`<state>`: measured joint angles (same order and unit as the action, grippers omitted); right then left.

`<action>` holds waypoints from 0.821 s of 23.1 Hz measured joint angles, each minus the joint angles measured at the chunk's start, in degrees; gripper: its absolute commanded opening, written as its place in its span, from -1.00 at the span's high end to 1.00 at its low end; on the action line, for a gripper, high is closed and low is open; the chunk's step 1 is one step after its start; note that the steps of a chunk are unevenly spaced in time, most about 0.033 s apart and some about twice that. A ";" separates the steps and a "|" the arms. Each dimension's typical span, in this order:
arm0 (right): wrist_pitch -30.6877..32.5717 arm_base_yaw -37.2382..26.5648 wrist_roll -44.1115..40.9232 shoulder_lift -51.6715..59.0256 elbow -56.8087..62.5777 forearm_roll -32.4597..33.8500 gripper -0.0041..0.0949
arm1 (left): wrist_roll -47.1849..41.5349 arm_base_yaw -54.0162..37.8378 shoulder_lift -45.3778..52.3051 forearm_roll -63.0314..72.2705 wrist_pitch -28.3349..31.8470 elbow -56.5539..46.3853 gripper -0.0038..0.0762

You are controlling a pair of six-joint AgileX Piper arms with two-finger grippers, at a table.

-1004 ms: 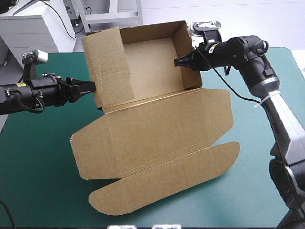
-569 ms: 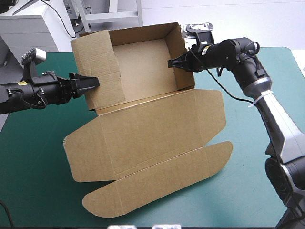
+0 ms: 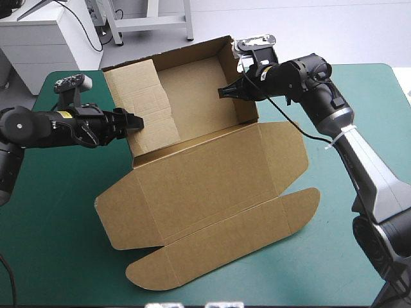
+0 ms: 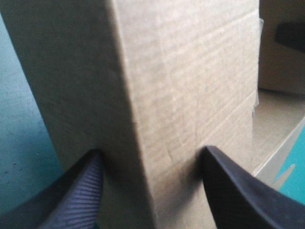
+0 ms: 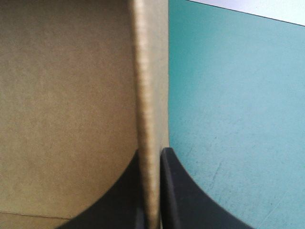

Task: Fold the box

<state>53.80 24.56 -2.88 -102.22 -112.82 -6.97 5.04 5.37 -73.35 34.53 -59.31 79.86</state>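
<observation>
Right gripper [image 3: 225, 92] is pinched almost closed on the box's [image 3: 212, 179] right wall. Left gripper [image 4: 151, 157] is spread wide, straddling the folded left wall. The tray sits between both grippers, with the lid hanging open below them.

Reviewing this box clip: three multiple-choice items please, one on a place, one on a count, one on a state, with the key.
1. Where is the lid of the box? A) hanging open below the tray; B) standing upright; C) folded over the walls.
2. How many grippers are at the box's walls? A) none; B) one; C) two.
3. The right gripper is: A) open, clear of the box; B) shut on the right wall; C) out of sight.
Key: 1A, it hangs open; 2C, left gripper at the left wall too; 3B, fingers pinch that wall.
</observation>
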 measured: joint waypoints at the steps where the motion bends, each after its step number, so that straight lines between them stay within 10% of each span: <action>1: 0.00 0.00 0.00 0.00 0.00 0.12 0.95 | -0.69 0.51 -0.50 -0.92 0.00 0.00 -0.15; 19: 2.27 0.99 -2.23 -1.19 -0.05 0.17 0.95 | -12.32 4.04 -2.85 -17.75 -0.52 -0.06 0.92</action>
<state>56.06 25.55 -5.11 -103.41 -112.87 -6.80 -7.28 9.41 -76.20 16.78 -59.84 79.80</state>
